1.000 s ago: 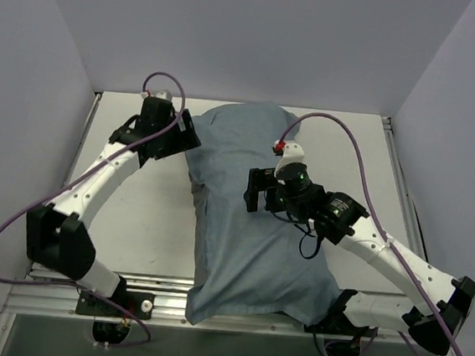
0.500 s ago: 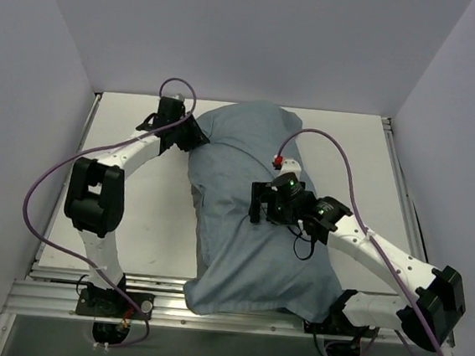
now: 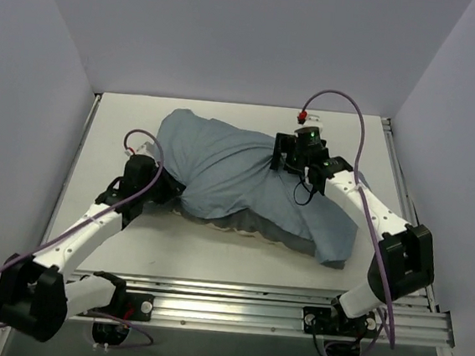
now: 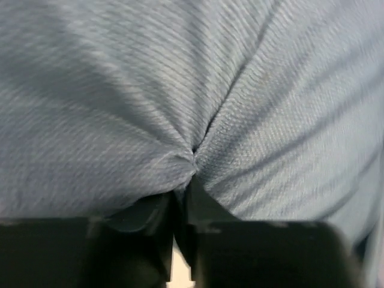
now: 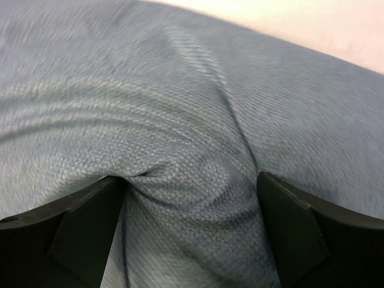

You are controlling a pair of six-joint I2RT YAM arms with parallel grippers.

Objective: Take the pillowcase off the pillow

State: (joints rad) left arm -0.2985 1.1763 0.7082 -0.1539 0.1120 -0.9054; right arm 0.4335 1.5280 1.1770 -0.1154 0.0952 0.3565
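The blue-grey pillowcase [image 3: 238, 174] lies bulging across the table from the far left to the near right. A thin tan and cream strip shows along its near underside [image 3: 231, 228]. The pillow is mostly hidden inside the cover. My left gripper [image 3: 171, 193] sits at the cloth's near-left edge. In the left wrist view this gripper [image 4: 183, 187] is shut on a puckered fold of the pillowcase [image 4: 198, 120]. My right gripper [image 3: 285, 154] rests on the far right part of the cover. Its fingers [image 5: 84, 223] stand wide apart, pressed into the pillowcase [image 5: 198, 186], with a hump of cloth between them.
The white table [image 3: 213, 260] has an aluminium rail [image 3: 234, 300] along its near edge. Plain walls close in the left, right and back. Purple cables [image 3: 345, 113] loop above both arms. The right arm's elbow [image 3: 405, 249] stands at the near right.
The covered pillow has swung from lying front-to-back to lying across the table. My left gripper shut on the cloth and came nearer with it; my right gripper moved to the far right.
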